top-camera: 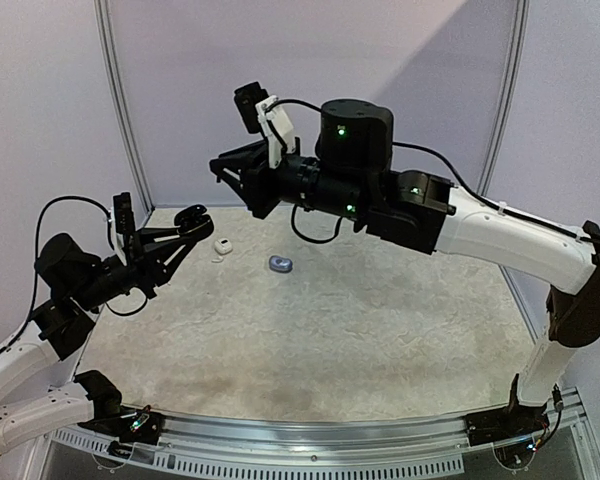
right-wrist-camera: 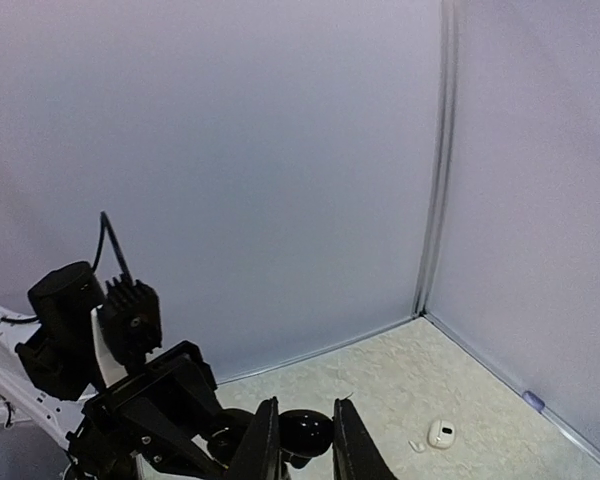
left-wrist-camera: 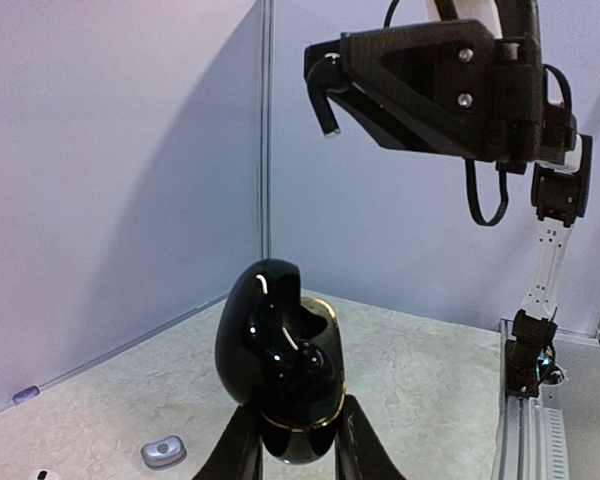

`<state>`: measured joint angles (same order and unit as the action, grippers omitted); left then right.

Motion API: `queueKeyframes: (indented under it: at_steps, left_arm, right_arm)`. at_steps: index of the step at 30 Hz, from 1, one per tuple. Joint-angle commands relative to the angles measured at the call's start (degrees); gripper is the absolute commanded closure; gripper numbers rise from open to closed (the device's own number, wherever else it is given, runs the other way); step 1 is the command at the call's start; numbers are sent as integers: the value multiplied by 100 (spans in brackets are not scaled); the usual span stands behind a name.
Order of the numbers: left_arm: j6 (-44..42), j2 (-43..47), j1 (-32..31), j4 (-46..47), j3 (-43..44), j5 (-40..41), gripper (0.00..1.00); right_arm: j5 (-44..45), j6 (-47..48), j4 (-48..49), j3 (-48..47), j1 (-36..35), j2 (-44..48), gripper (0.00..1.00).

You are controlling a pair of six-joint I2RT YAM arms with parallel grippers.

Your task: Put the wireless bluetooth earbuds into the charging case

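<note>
Charging case (left-wrist-camera: pixel 280 370), black, lid open, gripped by left fingers (left-wrist-camera: pixel 238 450) above worktop (top-camera: pixel 330 330). Right fingers (right-wrist-camera: pixel 260 440) narrow; cannot tell if holding anything.

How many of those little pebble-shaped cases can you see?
3: a black case, open, in the left pincer; a white case and a grey case apart on the table. More may be hidden.

Robot test booth, plain lilac wall panels (top-camera: pixel 40 100), metal corner posts (top-camera: pixel 121 100), pale speckled tabletop (top-camera: pixel 330 330), mounting rail (top-camera: pixel 330 432).
</note>
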<state>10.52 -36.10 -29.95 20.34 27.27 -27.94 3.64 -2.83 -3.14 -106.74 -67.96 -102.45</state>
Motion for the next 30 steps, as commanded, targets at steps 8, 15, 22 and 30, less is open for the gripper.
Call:
queueKeyframes:
  at_steps: [8,15,22,30]
  left_arm:
    - [-140,-95,-2,205,182,-19,100]
    - [202,-108,-2,294,208,-158,100]
    - [259,-117,-2,304,210,-247,100]
    - [310,-127,0,312,235,-291,100]
  right_arm:
    - [-1251,906,826,268,-143,-331,100]
    - [-1167,1239,709,284,-144,-461,100]
    - [-1054,1514,556,302,-138,-512,100]
    - [-719,1753,404,337,-138,-512,100]
